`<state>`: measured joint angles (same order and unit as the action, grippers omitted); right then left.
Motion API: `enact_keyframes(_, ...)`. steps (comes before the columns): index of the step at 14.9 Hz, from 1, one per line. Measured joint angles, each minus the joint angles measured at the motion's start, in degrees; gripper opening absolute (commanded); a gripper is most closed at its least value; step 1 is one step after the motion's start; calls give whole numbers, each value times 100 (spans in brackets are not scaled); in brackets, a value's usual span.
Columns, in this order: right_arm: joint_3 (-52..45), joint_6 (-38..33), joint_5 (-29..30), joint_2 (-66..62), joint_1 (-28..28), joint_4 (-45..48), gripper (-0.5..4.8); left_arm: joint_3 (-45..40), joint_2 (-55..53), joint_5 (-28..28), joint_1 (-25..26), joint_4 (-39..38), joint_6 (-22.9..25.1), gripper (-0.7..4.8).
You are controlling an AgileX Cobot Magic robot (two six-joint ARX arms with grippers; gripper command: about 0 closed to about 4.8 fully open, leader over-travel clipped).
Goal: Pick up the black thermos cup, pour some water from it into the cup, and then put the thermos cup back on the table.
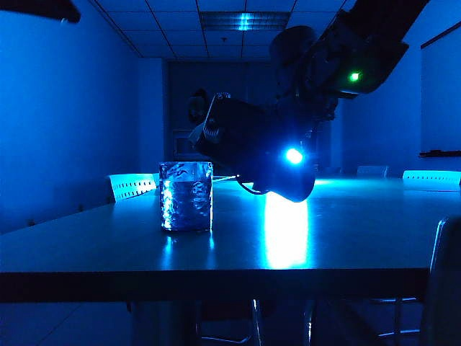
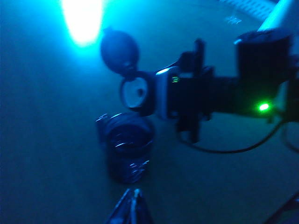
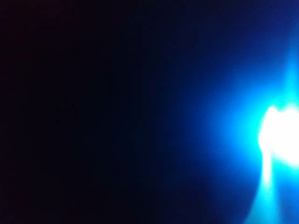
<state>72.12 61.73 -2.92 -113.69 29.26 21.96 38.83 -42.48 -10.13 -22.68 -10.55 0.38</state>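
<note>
The black thermos cup [image 2: 154,93] lies nearly level in the air, its flip lid [image 2: 119,49] hanging open and its pale mouth [image 2: 135,92] over the rim of the cup [image 2: 127,147]. In the exterior view the thermos cup [image 1: 227,133] tilts slightly up toward the crinkly glass cup [image 1: 186,196], which stands on the table [image 1: 346,238] and holds some water. My right gripper [image 2: 194,95] is shut on the thermos cup's body. My left gripper [image 2: 134,193] hangs shut and empty on the near side of the glass. The right wrist view is dark apart from glare.
Pale chair backs [image 1: 133,186] [image 1: 431,176] stand behind the table's far edge. A dark chair [image 1: 443,288] sits at the near right. A bright light behind the right arm throws a glare streak on the tabletop.
</note>
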Motion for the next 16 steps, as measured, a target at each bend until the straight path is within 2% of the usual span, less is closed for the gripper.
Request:
enact_keyframes(2, 0, 374, -7, 0, 0, -2, 166, 0, 0, 33, 0, -111, 24, -5)
enact_keyframes(16, 7, 1464, -96, 4, 0, 247, 171, 0, 0, 35, 0, -365, 116, -5)
